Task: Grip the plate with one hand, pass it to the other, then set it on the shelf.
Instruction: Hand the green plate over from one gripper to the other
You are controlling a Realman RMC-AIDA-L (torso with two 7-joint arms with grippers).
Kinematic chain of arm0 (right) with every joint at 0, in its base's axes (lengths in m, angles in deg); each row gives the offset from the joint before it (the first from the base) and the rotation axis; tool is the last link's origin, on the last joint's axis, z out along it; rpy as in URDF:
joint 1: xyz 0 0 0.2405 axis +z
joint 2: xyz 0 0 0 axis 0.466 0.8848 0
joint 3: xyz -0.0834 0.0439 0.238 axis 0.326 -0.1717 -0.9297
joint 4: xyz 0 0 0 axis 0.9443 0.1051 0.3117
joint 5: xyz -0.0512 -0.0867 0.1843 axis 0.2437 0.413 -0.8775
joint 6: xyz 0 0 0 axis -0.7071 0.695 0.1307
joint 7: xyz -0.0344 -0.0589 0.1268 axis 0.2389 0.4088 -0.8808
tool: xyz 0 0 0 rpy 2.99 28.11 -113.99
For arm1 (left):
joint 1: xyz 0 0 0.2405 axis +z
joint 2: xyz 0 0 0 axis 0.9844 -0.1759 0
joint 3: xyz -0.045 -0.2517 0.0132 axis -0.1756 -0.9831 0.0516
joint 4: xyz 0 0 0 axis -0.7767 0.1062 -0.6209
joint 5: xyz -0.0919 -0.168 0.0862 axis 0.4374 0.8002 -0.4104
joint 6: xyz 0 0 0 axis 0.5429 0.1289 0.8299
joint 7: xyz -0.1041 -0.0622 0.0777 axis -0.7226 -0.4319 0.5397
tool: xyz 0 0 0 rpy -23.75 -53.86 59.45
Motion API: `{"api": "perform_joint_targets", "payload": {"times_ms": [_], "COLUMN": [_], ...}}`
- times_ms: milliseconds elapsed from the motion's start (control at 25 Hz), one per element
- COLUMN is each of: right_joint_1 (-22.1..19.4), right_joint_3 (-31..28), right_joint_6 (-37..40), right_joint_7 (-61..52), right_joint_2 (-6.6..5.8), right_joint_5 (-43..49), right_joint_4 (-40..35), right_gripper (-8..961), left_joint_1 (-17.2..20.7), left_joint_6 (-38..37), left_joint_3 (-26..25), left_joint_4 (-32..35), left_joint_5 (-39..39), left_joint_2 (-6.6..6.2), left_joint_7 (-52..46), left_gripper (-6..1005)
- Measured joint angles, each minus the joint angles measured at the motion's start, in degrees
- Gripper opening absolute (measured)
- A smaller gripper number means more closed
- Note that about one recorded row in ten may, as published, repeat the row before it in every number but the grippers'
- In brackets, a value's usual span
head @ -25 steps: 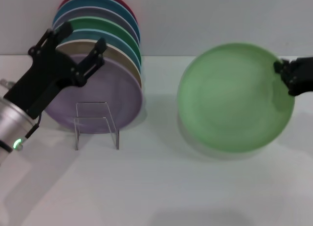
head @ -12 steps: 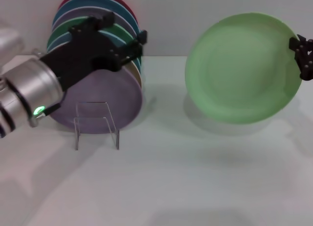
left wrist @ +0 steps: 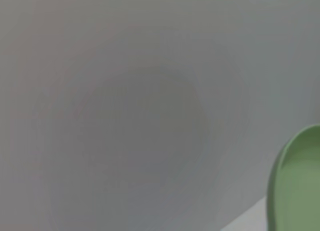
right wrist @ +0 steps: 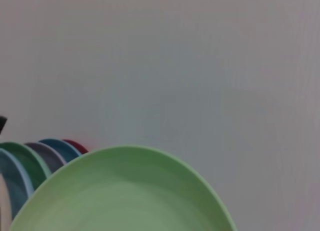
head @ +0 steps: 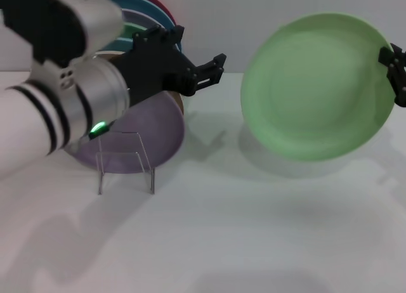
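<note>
The pale mint-green plate (head: pixel 317 84) hangs above the table at the right, tilted up on edge with its face toward me. My right gripper (head: pixel 394 71) is shut on its right rim. The plate also shows in the right wrist view (right wrist: pixel 125 196), and its rim shows in the left wrist view (left wrist: pixel 295 186). My left gripper (head: pixel 198 47) is open and empty, raised in front of the rack's plates and pointing at the mint plate, a short gap from its left rim. The wire shelf (head: pixel 125 161) stands at the left of the table.
Several coloured plates stand on edge behind the wire support, with a lilac plate (head: pixel 149 131) in front; their rims show in the right wrist view (right wrist: pixel 30 163). My white left arm (head: pixel 38 115) covers most of them. A pale wall stands behind the table.
My left arm has swung to the right, bringing its open gripper toward the mint plate. My right gripper lifted the plate off the table, then held it nearly still.
</note>
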Motion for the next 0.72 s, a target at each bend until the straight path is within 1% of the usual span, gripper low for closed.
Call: {"api": "perform_joint_targets", "payload": {"times_ms": [40, 80, 120, 160, 240, 280, 320, 360, 520, 560, 640, 680, 720], "right_joint_1": [0.05, 0.12, 0.15, 0.17, 0.21, 0.21, 0.22, 0.22, 0.28, 0.28, 0.39, 0.47, 0.56], "right_joint_3": [-0.42, -0.85, -1.23, -1.46, -1.78, -1.98, -2.17, -2.43, -3.18, -3.4, -3.77, -3.78, -3.86], "right_joint_6": [-0.7, -1.47, -2.14, -2.55, -3.09, -3.55, -4.02, -4.67, -6.46, -6.75, -7.7, -8.16, -8.63], "right_joint_7": [0.66, 1.22, 1.67, 1.84, 1.98, 2.06, 2.19, 2.39, 3.2, 3.26, 3.31, 3.32, 3.34], "right_joint_2": [0.0, 0.0, 0.0, 0.01, 0.03, 0.03, 0.04, 0.06, 0.09, 0.11, 0.12, 0.11, 0.09], "right_joint_5": [-0.07, -0.15, -0.2, -0.21, -0.24, -0.25, -0.25, -0.26, -0.4, -0.43, -0.49, -0.63, -0.79], "right_joint_4": [-0.57, -1.08, -1.44, -1.75, -2.09, -2.22, -2.35, -2.51, -3.28, -3.39, -3.57, -3.72, -3.87], "right_gripper": [23, 23, 23, 22, 22, 22, 22, 22, 22, 23, 23, 23, 23], "left_joint_1": [-0.01, 0.13, 0.63, 0.63, 1.39, 1.69, 2.12, 2.31, 2.31, 2.38, 2.38, 1.43, 1.09], "left_joint_6": [2.3, 5.29, 9.36, 9.36, 13.12, 14.58, 17.2, 18.99, 18.99, 21.07, 21.07, 22.32, 22.37], "left_joint_3": [-1.09, -2.59, -5.67, -5.67, -9.6, -11.21, -13.79, -15.51, -15.51, -17.26, -17.26, -18.01, -17.99], "left_joint_4": [-0.72, -1.52, -2.6, -2.6, -2.98, -2.98, -2.81, -2.67, -2.67, -2.34, -2.34, -0.14, 0.73], "left_joint_5": [0.85, 2.61, 7.51, 7.51, 13.55, 15.74, 18.18, 19.95, 19.95, 22.59, 22.59, 29.98, 30.69], "left_joint_2": [1.19, 2.85, 5.94, 5.94, 10.03, 11.61, 14.27, 15.96, 15.96, 17.17, 17.17, 17.05, 17.08], "left_joint_7": [2.26, 6.24, 14.67, 14.67, 24.91, 28.86, 34.15, 37.76, 37.76, 41.84, 41.84, 46.64, 46.98], "left_gripper": [681, 680, 680, 679, 678, 677, 677, 676, 674, 674, 673, 672, 672]}}
